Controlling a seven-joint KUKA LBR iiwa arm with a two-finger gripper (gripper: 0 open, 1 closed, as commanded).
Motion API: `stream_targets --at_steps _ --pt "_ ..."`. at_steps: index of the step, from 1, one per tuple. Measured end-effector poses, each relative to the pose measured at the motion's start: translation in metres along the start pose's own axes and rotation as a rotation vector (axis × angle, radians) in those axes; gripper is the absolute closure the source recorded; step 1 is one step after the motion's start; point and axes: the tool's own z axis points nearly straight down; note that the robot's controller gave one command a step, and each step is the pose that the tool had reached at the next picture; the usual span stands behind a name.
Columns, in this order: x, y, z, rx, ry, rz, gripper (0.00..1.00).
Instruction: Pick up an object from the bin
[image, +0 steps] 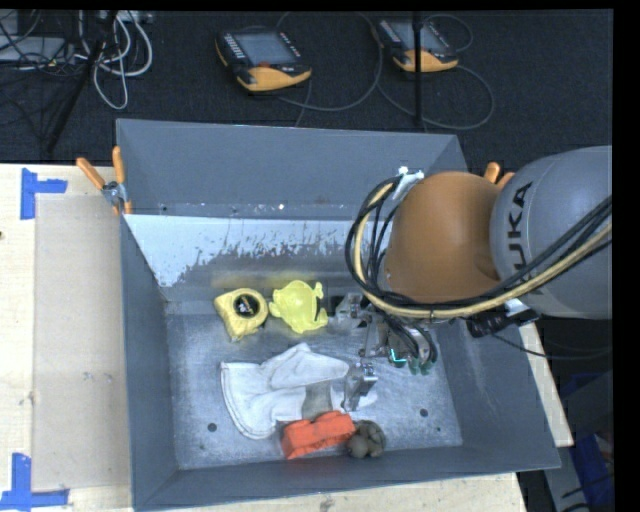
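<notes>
Scuffed grey bin (195, 345), gripper (362, 386) at 4 o'clock over the right edge of a crumpled white cloth (280, 390), apart or together cannot tell, orange lump (318, 433) at 6 o'clock, dark cabled floor (330, 100) at 12 o'clock

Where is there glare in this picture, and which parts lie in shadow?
Camera view: pale glare runs along the bin's back wall; the floor around the white cloth is evenly lit; shadow lies under the arm, beside the gripper; the ground behind the bin is dark.
</notes>
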Motion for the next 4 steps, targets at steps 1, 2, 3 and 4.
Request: stream_targets --at_steps 1,2,3,4 --pt "-0.002 0.000 -0.004 0.000 -0.008 0.002 0.00" --pt "-0.045 0.001 0.061 0.000 -0.016 -0.072 0.00" --pt "-0.061 0.001 0.102 -0.001 -0.010 -0.094 0.00" --pt "-0.045 0.003 0.081 0.000 -0.006 0.011 0.00"
